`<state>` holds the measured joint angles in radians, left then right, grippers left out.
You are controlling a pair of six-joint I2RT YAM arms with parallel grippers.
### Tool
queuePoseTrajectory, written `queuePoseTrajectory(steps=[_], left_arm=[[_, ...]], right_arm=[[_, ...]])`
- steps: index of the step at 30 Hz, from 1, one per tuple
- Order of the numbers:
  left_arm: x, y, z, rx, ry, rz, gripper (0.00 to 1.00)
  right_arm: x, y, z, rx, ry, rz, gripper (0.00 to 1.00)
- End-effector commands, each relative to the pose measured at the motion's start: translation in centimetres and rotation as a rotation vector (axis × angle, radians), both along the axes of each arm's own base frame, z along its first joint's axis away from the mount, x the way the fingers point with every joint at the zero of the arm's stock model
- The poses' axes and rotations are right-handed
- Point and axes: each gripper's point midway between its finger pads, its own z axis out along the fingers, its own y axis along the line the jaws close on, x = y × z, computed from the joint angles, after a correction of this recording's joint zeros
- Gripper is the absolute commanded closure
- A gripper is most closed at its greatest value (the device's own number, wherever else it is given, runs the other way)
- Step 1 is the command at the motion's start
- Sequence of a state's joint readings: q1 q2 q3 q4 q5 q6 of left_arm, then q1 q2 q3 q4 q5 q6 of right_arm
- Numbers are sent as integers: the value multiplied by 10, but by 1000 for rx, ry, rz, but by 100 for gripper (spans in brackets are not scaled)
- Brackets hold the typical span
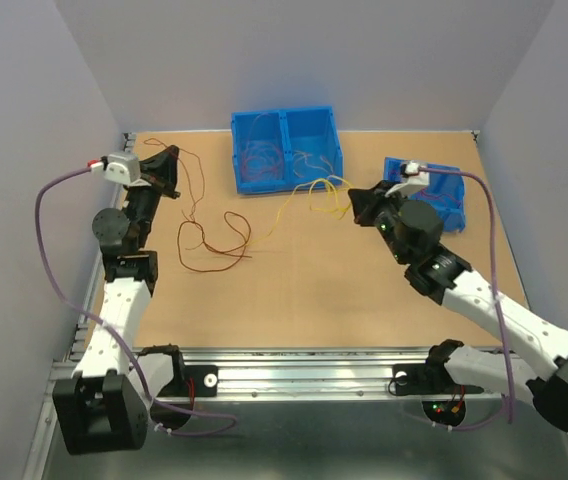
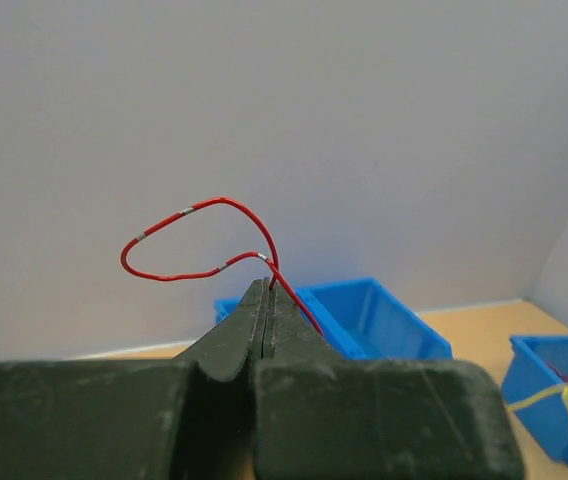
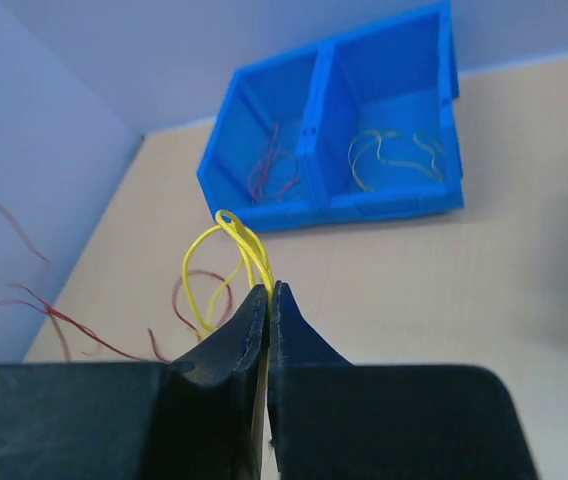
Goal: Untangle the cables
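My left gripper (image 1: 171,166) is raised at the back left, shut on a red cable (image 2: 222,200) that loops above its tips (image 2: 267,286). From it, thin red and dark red-brown cables (image 1: 214,243) trail down into loops on the table. My right gripper (image 1: 357,206), right of centre, is shut on a yellow cable (image 3: 226,214) at its tips (image 3: 268,289). The yellow cable (image 1: 316,190) stretches left towards the red-brown loops (image 3: 196,290). Whether the two are still hooked together cannot be told.
A blue two-compartment bin (image 1: 289,185) stands at the back centre, with red wires (image 3: 269,172) in its left half and yellow ones (image 3: 394,150) in its right. A smaller blue bin (image 1: 448,205) sits behind the right arm. Grey walls close in the left, back and right.
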<state>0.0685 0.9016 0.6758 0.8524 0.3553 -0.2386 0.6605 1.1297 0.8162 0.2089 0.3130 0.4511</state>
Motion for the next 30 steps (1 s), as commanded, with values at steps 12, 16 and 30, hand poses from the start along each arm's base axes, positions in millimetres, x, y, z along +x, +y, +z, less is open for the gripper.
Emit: queuePoseTrajectory(steps=[12,16,30], left_arm=[[42,-125,-81,352,112,-277,100],[26,-169,-102,480,98,-467,92],[11,-266,-223,782,281,-690,85]], right_arm=[[-68,-113,142,139,-343,-272,99],[-69,-95,154,140,-358,-180,99],[-67,-46,282,214,-503,32,99]])
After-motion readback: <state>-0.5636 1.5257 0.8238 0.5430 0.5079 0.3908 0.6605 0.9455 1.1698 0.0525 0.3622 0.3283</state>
